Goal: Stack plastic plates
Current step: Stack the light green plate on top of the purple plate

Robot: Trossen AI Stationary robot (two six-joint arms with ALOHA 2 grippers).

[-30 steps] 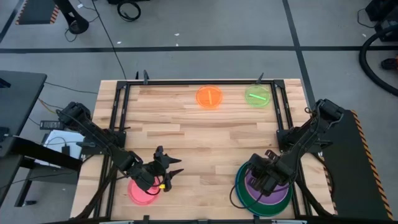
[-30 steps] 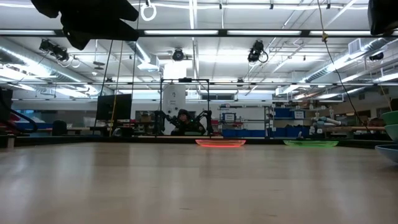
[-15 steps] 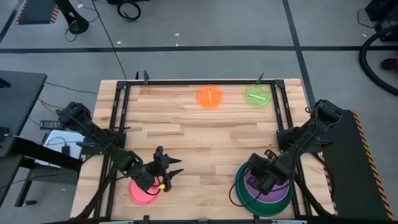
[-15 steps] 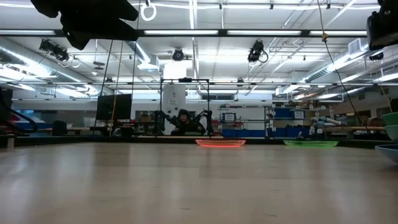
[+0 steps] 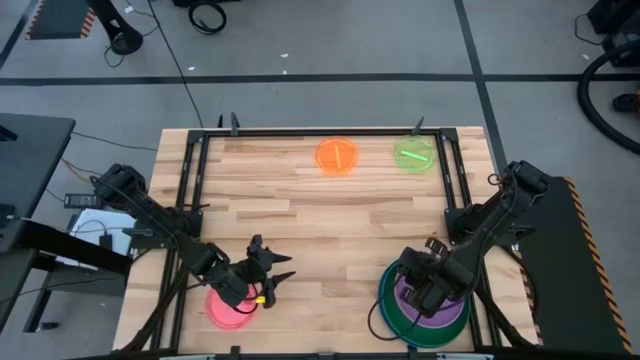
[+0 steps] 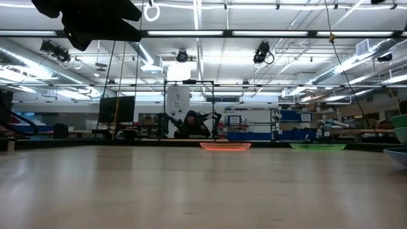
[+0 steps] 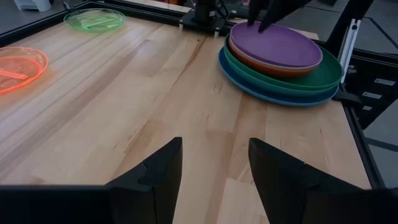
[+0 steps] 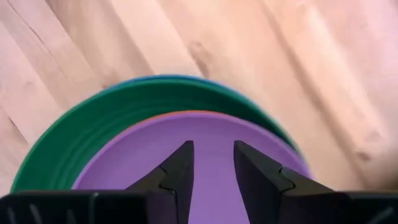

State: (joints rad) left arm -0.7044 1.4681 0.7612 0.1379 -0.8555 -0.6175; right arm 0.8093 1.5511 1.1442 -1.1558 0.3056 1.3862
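Right gripper (image 5: 430, 283) over purple plate (image 5: 432, 300) atop stack (image 7: 281, 87), lower right of high view; fingers slightly apart, holding nothing. Left gripper (image 5: 262, 283) open beside pink plate (image 5: 228, 308), lower left. Orange plate (image 5: 336, 156), green plate (image 5: 413, 154) along top edge. Fingertips clear above purple plate, moving away from stack.

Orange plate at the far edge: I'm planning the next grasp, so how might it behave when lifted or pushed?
The orange plate looks thin and translucent, so it is probably light and slightly flexible. It lies flat and low on the table, so it would likely slide under a push, not tip. Its shallow rim gives little to grip, so it may slip.
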